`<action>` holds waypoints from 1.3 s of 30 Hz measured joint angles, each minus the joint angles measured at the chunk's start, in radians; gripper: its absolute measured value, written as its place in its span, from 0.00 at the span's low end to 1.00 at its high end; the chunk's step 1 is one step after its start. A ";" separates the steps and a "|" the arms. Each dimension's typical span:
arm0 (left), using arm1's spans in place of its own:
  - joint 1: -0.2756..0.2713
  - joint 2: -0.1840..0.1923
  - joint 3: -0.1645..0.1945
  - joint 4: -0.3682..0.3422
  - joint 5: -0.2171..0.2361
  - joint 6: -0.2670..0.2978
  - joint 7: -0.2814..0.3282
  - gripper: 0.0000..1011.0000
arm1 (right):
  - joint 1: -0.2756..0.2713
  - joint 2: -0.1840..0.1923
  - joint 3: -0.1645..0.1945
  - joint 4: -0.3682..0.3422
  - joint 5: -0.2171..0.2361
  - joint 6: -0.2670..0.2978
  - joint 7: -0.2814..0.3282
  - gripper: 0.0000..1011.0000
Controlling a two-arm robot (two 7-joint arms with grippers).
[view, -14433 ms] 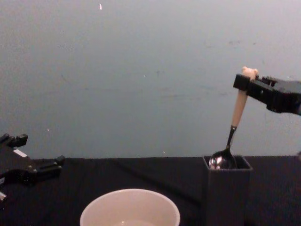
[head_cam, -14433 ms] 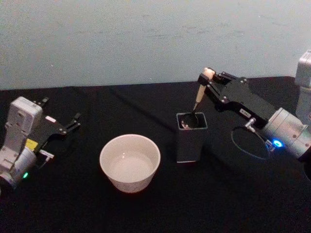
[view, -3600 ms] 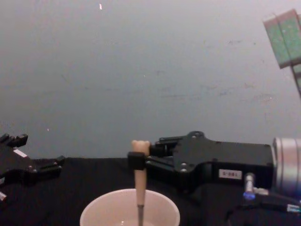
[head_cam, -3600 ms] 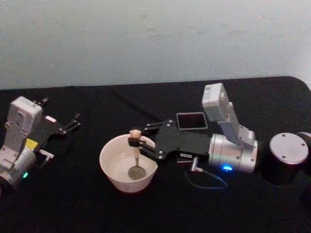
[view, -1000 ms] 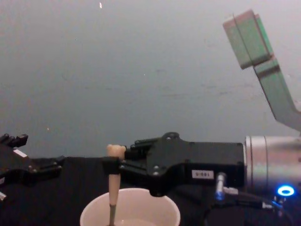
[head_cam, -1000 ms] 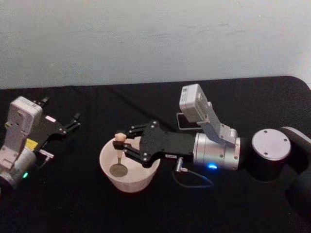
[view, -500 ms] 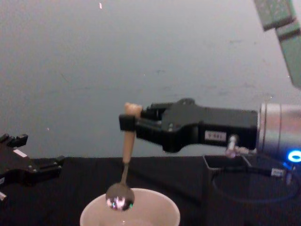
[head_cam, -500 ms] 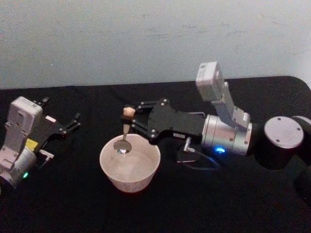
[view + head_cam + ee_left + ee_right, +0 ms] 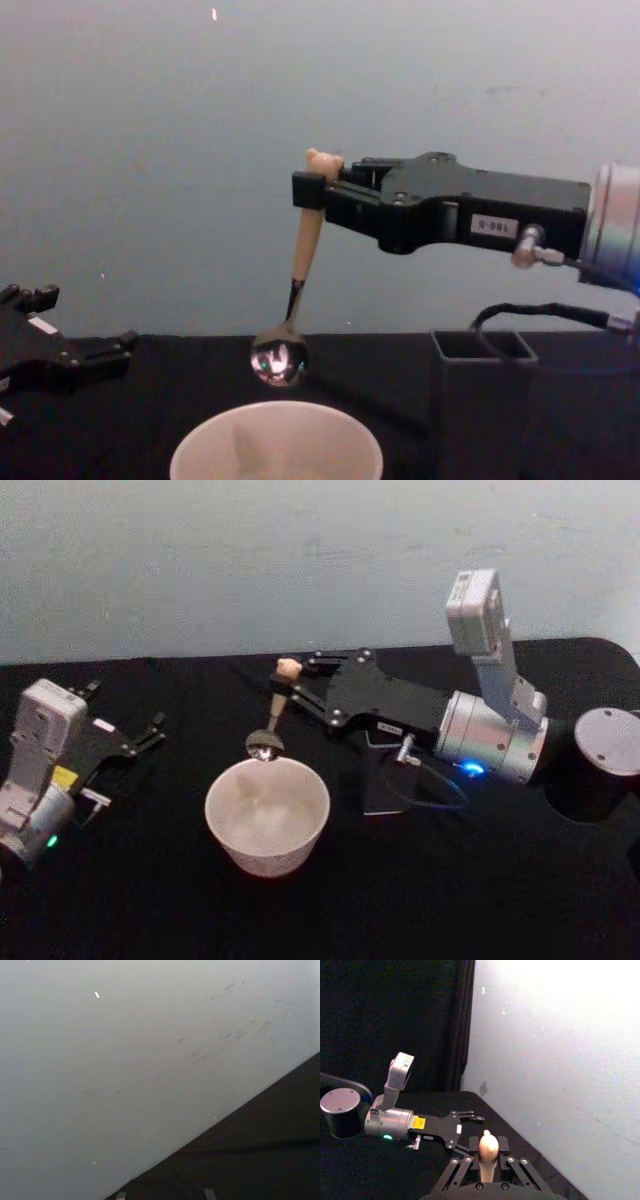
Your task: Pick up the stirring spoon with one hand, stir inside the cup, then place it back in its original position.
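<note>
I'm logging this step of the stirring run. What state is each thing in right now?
stirring spoon: gripped near the handle top, hanging bowl down above the cup, not touching it.
cup: upright, no spoon in it.
holder: upright, no spoon in it.
right claw: shut on the stirring spoon.
left claw: open, parked at the left, holding nothing.

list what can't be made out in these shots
Chest view: lower body of the cup, cut by the bottom edge.
Head view: whether the cup holds liquid; too pale to tell.
Head view: top of the holder, hidden by the right gripper.
Right wrist view: neck and bowl of the stirring spoon, hidden below that gripper's fingers.
Chest view: body of the parked left gripper, cut by the left edge.
</note>
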 joint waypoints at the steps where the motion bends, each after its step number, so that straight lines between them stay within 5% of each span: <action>1: 0.000 0.000 0.000 0.000 0.000 0.000 0.000 0.99 | -0.002 0.002 0.004 -0.004 0.004 0.003 -0.003 0.21; 15: 0.000 0.000 0.000 0.000 0.000 0.000 0.000 0.99 | -0.028 0.031 0.045 -0.029 0.045 0.040 -0.033 0.21; 39: 0.000 0.000 0.000 0.000 0.000 0.000 0.000 0.99 | -0.048 0.063 0.091 -0.015 0.051 0.010 -0.028 0.21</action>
